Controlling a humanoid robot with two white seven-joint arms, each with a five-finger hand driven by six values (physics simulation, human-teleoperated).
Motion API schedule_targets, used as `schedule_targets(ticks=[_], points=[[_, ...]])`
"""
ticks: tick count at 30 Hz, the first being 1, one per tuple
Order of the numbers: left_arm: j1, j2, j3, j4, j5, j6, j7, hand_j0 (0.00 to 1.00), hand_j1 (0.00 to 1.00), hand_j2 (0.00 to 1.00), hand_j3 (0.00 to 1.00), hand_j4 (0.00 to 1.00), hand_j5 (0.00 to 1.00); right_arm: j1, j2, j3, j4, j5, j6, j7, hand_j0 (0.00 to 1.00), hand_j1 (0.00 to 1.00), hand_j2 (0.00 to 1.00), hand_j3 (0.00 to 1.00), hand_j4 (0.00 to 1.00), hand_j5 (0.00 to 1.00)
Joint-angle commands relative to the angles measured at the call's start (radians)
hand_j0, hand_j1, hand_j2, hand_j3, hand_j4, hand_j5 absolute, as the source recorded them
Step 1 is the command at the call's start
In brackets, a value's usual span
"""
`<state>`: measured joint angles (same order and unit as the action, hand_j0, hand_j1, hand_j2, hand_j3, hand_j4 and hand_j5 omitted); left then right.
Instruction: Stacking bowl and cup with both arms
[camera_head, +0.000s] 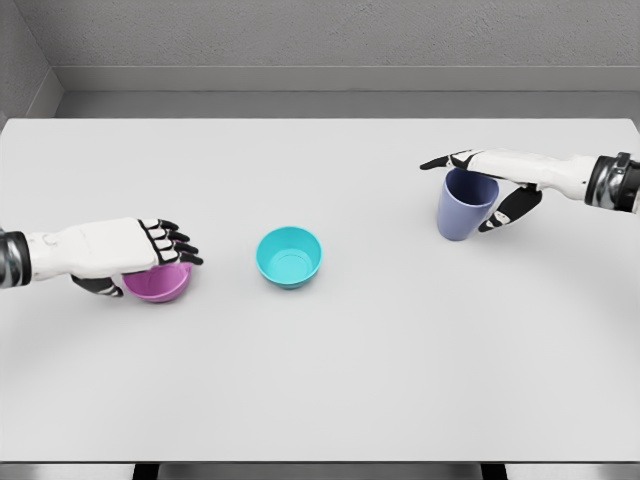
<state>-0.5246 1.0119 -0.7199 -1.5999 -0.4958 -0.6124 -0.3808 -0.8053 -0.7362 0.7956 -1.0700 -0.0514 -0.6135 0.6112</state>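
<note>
A magenta bowl (160, 285) sits at the left of the white table (330, 380). My left hand (145, 265) lies over its rim, fingers stretched out across the top and thumb at its near left side, not yet gripping it. A teal bowl (289, 256) stands open side up in the middle, untouched. At the right, a blue-purple cup (462, 215) is upright. My right hand (485, 190) is open around it, fingers stretched past the mouth and thumb out to its right, not yet holding it. The cup rests on the table.
The table reaches to a grey back wall; its front edge runs along the bottom of the view. Nothing else stands on it besides the two bowls and the cup.
</note>
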Motion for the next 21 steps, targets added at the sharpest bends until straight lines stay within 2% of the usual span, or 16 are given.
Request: schedule_targets(ticks=[1, 21], points=[[0.0, -0.004, 0.0, 0.005, 0.005, 0.002, 0.0, 1.0, 1.0, 1.0, 1.0, 1.0, 1.0, 0.0, 0.005, -0.001, 0.004, -0.005, 0.003, 0.0, 1.0, 1.0, 1.0, 1.0, 1.0, 1.0], [0.0, -0.035, -0.003, 0.031, -0.017, 0.002, 0.0, 1.0, 1.0, 1.0, 1.0, 1.0, 1.0, 0.0, 0.005, -0.001, 0.005, -0.004, 0.003, 0.0, 1.0, 1.0, 1.0, 1.0, 1.0, 1.0]])
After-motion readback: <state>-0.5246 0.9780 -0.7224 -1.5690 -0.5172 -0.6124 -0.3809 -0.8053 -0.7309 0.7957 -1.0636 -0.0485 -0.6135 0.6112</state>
